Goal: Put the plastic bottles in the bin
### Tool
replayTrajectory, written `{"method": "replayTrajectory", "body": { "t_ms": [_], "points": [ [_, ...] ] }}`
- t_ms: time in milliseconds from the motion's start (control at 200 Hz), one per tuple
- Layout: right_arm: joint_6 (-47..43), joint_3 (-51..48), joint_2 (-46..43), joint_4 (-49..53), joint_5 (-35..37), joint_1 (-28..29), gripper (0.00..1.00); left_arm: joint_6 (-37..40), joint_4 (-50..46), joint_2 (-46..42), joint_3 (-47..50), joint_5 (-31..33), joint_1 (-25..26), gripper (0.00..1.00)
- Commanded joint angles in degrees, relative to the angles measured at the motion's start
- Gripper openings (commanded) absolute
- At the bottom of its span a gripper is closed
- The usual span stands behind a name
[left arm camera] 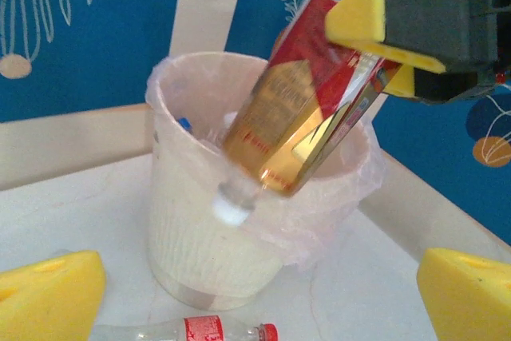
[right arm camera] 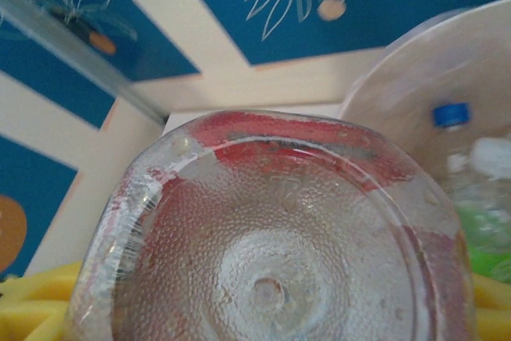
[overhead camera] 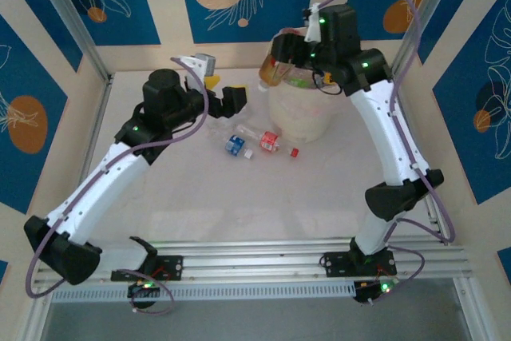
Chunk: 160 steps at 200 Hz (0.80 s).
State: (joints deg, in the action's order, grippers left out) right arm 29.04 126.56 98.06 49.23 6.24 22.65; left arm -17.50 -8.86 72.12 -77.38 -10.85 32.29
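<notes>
Bottle in right hand slants, seemingly over bin.

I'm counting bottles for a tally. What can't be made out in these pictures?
Top view: the right arm and the held bottle cover the mouth of the bin, so its contents can't be counted.
Right wrist view: the held bottle's base hides most of the bin; the right edge cuts off more.
Left wrist view: the bottom edge crops the red-capped bottle lying before the bin.
Held bottle's label print: too blurred to read.
</notes>
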Motion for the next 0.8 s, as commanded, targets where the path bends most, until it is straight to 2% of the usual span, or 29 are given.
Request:
{"method": "replayTrajectory", "body": {
  "t_ms": [0, 230, 500, 795],
  "points": [
    [4.7, 0.6, -4.1, -5.1, 2.1, -2.7, 0.46, 0.9, 0.8, -1.9, 2.0, 3.7, 0.6, 1.0],
    [11.0, -2.4, -4.8, -11.0, 4.5, -7.5, 0.47, 1.6, -0.6, -2.9, 3.5, 6.0, 0.7, 0.99],
    [11.7, 10.8, 5.6, -1.9, 2.8, -10.3, 0.45, 2.1, -2.5, -4.0, 4.7, 8.8, 0.5, 1.0],
    [13.8, 15.7, 13.9, -0.6, -3.5, -12.7, 0.44, 2.1, -3.5, -4.0, 5.3, 10.2, 0.5, 0.99]
  ]
}}
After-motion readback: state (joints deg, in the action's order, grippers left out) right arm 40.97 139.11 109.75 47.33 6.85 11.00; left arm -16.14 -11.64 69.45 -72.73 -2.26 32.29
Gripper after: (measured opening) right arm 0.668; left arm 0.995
